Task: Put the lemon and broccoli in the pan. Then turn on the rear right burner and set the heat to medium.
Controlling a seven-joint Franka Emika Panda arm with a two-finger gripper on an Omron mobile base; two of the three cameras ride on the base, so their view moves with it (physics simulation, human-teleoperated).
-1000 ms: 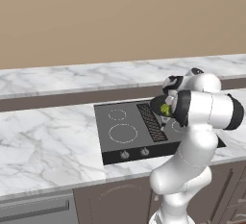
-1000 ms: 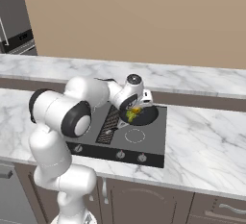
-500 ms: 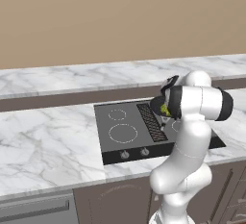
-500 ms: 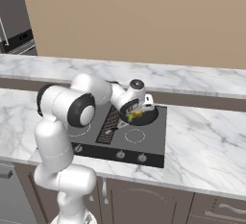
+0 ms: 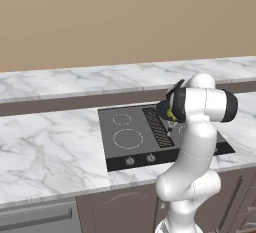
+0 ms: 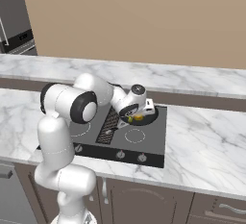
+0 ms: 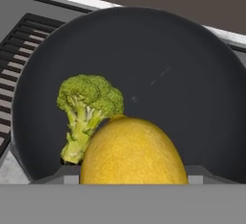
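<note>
Lemon [image 7: 133, 152] beside broccoli [image 7: 87, 108] inside pan [image 7: 192, 98]; gripper grasp unclear; no writing.

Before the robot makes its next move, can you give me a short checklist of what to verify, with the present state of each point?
1. Broccoli is inside the pan: ok, it lies on the black pan floor in the hand view.
2. Lemon is over the pan: ok, it sits low in the hand view with the pan floor behind it.
3. Lemon is released and resting in the pan: cannot tell, its underside is hidden.
4. Gripper is open or shut: cannot tell, its fingertips are hidden.
5. Pan stands on the rear right burner of the cooktop: ok.
6. Knobs at the cooktop's front edge are free to reach: ok.
</note>
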